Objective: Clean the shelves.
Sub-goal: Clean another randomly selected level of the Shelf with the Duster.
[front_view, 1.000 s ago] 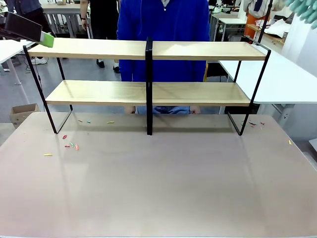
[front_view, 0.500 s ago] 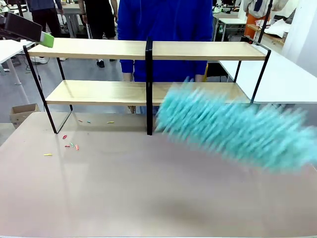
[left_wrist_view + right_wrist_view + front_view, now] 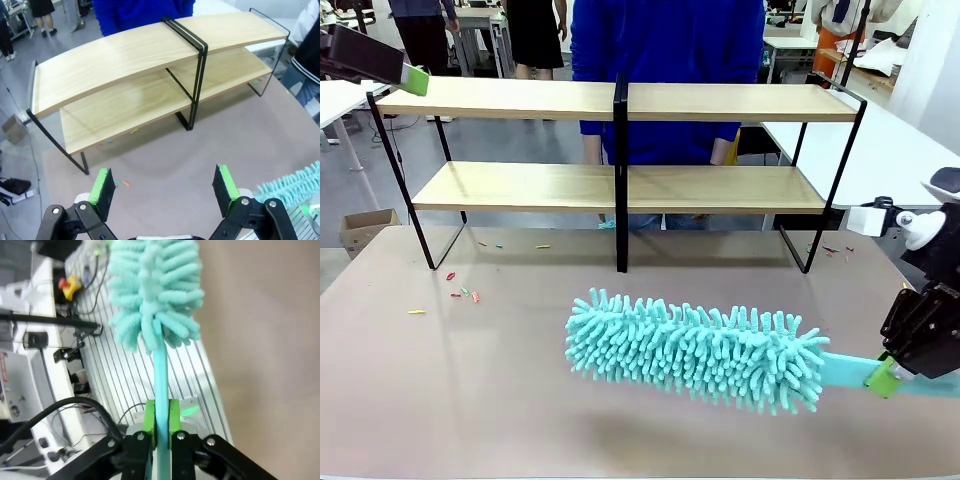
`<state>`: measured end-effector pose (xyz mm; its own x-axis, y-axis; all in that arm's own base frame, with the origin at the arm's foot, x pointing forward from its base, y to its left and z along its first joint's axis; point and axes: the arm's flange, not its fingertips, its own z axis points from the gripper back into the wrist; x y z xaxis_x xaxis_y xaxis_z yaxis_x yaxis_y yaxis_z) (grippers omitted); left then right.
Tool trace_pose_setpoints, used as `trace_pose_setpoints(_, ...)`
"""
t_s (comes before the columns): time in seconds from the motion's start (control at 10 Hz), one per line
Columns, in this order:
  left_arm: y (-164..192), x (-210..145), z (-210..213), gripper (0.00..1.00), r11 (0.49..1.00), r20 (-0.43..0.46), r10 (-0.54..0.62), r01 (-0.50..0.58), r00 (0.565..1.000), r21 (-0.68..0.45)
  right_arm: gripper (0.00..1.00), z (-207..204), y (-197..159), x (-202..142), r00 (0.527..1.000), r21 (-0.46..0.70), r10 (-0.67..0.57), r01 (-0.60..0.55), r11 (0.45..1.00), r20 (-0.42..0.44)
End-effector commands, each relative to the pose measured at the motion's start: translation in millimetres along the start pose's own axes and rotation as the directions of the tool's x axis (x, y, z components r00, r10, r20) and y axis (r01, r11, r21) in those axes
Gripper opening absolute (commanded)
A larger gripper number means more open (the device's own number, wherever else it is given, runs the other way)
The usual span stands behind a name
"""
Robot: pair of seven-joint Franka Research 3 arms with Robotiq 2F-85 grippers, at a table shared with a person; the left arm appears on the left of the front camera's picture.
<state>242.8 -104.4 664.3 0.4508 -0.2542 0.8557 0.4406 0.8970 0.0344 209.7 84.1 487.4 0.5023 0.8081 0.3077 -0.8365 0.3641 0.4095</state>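
The shelves (image 3: pixel 620 185) are two light-wood boards in a black frame, standing across the far half of the tabletop; they also fill the upper part of the left wrist view (image 3: pixel 150 60). My right gripper (image 3: pixel 890 375) is at the right edge, shut on the flat handle of a teal fluffy duster (image 3: pixel 695 350). The duster lies level, low over the table in front of the shelves. The right wrist view has the pads (image 3: pixel 149 422) clamped on the duster's handle (image 3: pixel 160 375). My left gripper (image 3: pixel 415 80) hovers by the top board's left end, open (image 3: pixel 164 185) and empty.
A person in a blue top (image 3: pixel 665 60) stands behind the shelves. Small coloured scraps (image 3: pixel 460 292) lie on the beige-pink tabletop (image 3: pixel 470 400) at the left, and more scraps (image 3: pixel 835 250) by the frame's right foot. A white table (image 3: pixel 890 160) stands at the right.
The duster swung down from the upper right and is still moving, low over the table. My right arm has come into view at the right. The left gripper has not moved.
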Motion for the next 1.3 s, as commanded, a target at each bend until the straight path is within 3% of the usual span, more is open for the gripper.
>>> trace_pose_setpoints(0.0,0,0,1,1.0,1.0,0.003,0.002,-0.002,1.0,-0.001,0.12,-16,0,39,0.995,-0.186,-0.104,0.104,0.977,0.01)
trace_pose_setpoints(0.1,0,0,1,1.0,1.0,0.003,0.002,-0.002,1.0,-0.001,0.12,-40,-6,84,0.984,-0.286,-0.144,0.168,0.943,0.102)
trace_pose_setpoints(0.2,0,0,1,1.0,1.0,0.003,0.002,-0.002,1.0,-0.001,0.12,-63,-15,126,0.969,-0.305,-0.163,0.214,0.928,0.184)
trace_pose_setpoints(0.4,0,0,1,1.0,1.0,0.003,0.002,-0.002,1.0,-0.001,0.12,-107,-8,180,0.978,-0.399,-0.152,0.197,0.896,0.143)
trace_pose_setpoints(0.6,0,0,1,1.0,1.0,0.003,0.002,-0.002,1.0,-0.001,0.12,-124,-1,191,0.994,-0.343,-0.102,0.085,0.935,-0.032)
trace_pose_setpoints(0.7,0,0,1,1.0,1.0,0.003,0.002,-0.002,1.0,-0.001,0.12,-119,20,171,0.985,-0.368,-0.097,0.145,0.919,0.144)
trace_pose_setpoints(0.8,0,0,1,1.0,1.0,0.003,0.002,-0.002,1.0,-0.001,0.12,-119,20,171,0.985,-0.368,-0.097,0.145,0.919,0.144)
trace_pose_setpoints(0.9,0,0,1,1.0,1.0,0.003,0.002,-0.002,1.0,-0.001,0.12,-146,12,189,0.996,-0.37,-0.08,0.093,0.924,0.05)
trace_pose_setpoints(1.0,0,0,1,1.0,1.0,0.003,0.002,-0.002,1.0,-0.001,0.12,-155,15,200,0.997,-0.448,-0.072,0.077,0.891,0.028)
trace_pose_setpoints(1.2,0,0,1,1.0,1.0,0.003,0.002,-0.002,1.0,-0.001,0.12,-161,1,223,0.99,-0.441,-0.101,0.133,0.888,0.095)
